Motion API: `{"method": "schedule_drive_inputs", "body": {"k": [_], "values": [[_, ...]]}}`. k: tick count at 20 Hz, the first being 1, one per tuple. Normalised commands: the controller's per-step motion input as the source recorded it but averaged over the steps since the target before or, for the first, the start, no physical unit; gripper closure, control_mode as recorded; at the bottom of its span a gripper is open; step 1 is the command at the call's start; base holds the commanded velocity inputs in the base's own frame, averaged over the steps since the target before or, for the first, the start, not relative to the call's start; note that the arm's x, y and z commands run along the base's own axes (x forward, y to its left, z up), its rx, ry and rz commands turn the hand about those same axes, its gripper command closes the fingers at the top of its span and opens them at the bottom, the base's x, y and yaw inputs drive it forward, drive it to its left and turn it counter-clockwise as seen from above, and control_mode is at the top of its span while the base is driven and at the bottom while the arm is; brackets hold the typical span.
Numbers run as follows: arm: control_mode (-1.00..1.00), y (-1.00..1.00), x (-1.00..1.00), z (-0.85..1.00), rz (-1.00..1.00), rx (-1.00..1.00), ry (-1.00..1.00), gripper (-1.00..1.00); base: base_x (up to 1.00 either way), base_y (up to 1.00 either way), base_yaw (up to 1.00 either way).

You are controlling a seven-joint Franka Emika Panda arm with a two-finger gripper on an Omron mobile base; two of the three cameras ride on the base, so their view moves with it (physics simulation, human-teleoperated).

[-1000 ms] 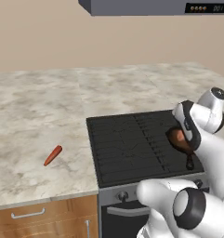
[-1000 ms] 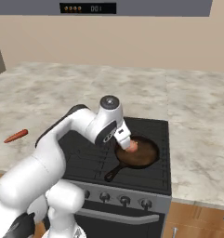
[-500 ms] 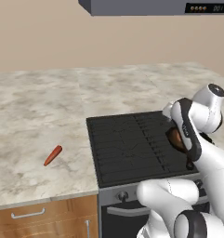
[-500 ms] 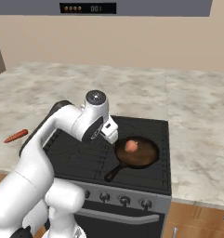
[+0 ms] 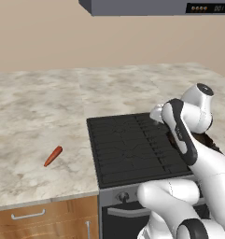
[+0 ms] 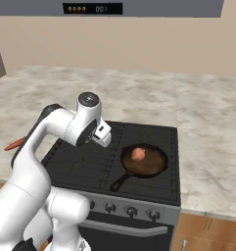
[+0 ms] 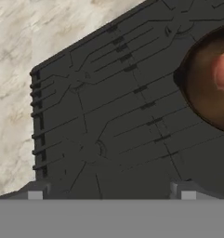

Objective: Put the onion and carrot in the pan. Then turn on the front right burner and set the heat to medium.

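The carrot (image 5: 53,156) lies flat on the marble table (image 5: 39,107), well left of the cooktop (image 5: 137,144) and toward the table's front edge. Its long axis runs on a diagonal: one end points toward the front-left corner, the other back toward the cooktop; which end is the pointed one is too small to tell here. It looks light, stiff and smooth, so it may roll or slide if nudged. Judging from its slim form, the safest hold is across the middle, jaws set square to the long axis and pressing from the two long sides.

Over the cooktop's middle, the claw (image 7: 111,188) stands released, its jaws spread wide with nothing between them, above bare grate.

Right of it, the pan (image 6: 144,162) sits on the cooktop's front-right section, its short handle pointing toward the front edge and slightly left. The onion (image 6: 138,154) rests inside the pan; round and smooth, it would roll readily on the pan's floor.
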Motion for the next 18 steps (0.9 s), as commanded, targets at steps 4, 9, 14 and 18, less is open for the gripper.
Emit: {"method": "schedule_drive_inputs", "body": {"k": [4, 9, 14, 18], "values": [[-1.00, 0.69, 0.00, 0.00, 0.13, -0.02, 0.04, -1.00, 0.00, 0.00, 0.00], [-1.00, 0.76, 0.00, 0.00, 0.13, -0.02, 0.07, -1.00, 0.00, 0.00, 0.00], [-1.00, 0.81, 0.06, 0.00, 0.11, -0.02, 0.15, -1.00, 0.00, 0.00, 0.00], [-1.00, 0.72, 0.12, 0.00, 0.07, -0.01, 0.14, -1.00, 0.00, 0.00, 0.00]]}}
